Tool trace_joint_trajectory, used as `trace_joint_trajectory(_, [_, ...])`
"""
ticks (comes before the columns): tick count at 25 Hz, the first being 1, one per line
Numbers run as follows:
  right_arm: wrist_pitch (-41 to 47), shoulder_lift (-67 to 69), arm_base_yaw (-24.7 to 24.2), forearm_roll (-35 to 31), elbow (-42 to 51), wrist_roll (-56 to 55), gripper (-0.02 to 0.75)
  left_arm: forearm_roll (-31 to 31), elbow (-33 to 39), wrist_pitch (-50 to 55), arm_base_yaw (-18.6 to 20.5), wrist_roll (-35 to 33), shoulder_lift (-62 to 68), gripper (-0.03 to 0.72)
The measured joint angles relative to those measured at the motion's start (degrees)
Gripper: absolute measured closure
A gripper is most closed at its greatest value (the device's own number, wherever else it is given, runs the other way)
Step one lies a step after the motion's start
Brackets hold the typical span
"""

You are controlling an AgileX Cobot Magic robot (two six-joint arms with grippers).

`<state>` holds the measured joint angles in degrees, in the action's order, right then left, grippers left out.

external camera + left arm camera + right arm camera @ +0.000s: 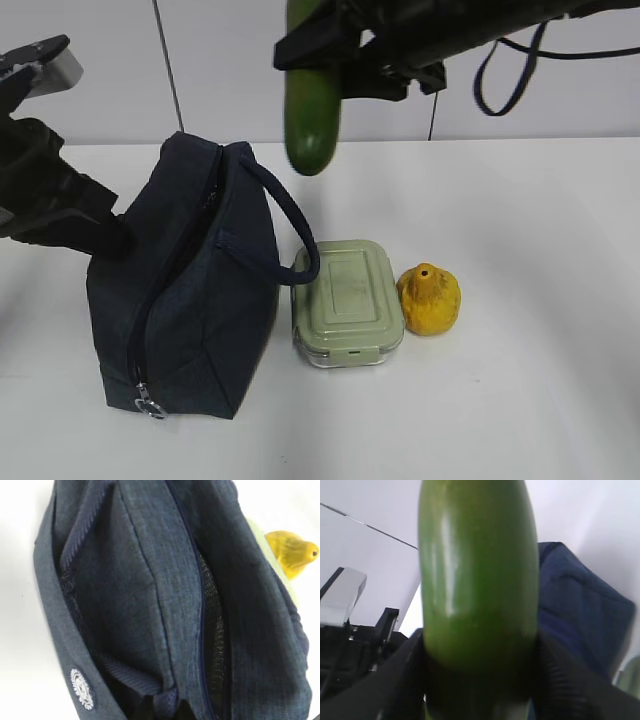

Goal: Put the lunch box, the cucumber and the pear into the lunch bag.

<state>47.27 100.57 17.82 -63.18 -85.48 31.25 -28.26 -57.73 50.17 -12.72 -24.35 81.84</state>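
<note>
Navy lunch bag [185, 290] apparently holds nothing; cucumber [312, 110] hangs above.

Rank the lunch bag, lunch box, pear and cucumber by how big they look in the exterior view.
1. lunch bag
2. lunch box
3. cucumber, top cropped, raised in the right tool, so unsure
4. pear

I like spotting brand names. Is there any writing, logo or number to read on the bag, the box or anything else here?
No text here can be read.
The lunch bag bears a small round white emblem low on its side in the left wrist view; its ring of marks is too small and blurred to read.
The lunch box, cucumber and pear show no lettering.
</note>
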Motion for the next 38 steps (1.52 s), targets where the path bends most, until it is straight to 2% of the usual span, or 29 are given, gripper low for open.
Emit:
trace_joint_trajectory(7, [-6.4, 4.6, 8.8, -7.3, -0.1, 4.4, 0.328, 0.1, 0.0, -0.1, 0.0, -0.1, -0.9, 0.670])
trace_joint_trajectory(11, [-8.3, 7.1, 11.2, -11.4, -0.1, 7.2, 0.329, 0.1, 0.0, -0.2, 0.0, -0.1, -0.9, 0.670])
trace_joint_trajectory(16, [-9.3, 10.3, 12.5, -11.7, -0.1, 8.0, 0.329, 0.1, 0.0, -0.2, 0.0, -0.1, -0.9, 0.670])
trace_joint_trajectory(18, [-9.4, 11.3, 12.6, -8.8, -0.1, 7.2, 0.330, 0.0, 0.0, -0.2, 0.0, -0.1, -0.9, 0.670])
trace_joint_trajectory(23, [-7.8, 11.4, 12.6, 7.9, -0.1, -4.7, 0.330, -0.2, 0.0, -0.9, 0.0, -0.2, -0.9, 0.670])
trace_joint_trajectory(30, [-6.1, 11.6, 12.6, 19.5, -0.3, -16.1, 0.330, -0.5, 0.0, -1.5, 0.0, -0.2, -1.0, 0.670])
trace_joint_trajectory(34, [-4.7, 13.4, 12.6, 21.6, -0.4, -18.7, 0.330, -0.8, 0.0, -1.5, 0.0, -0.2, -1.5, 0.670])
trace_joint_trajectory(38, [-3.0, 15.2, 12.8, 17.9, -0.4, -13.1, 0.327, -0.8, 0.0, -1.4, 0.0, -0.2, -2.0, 0.670])
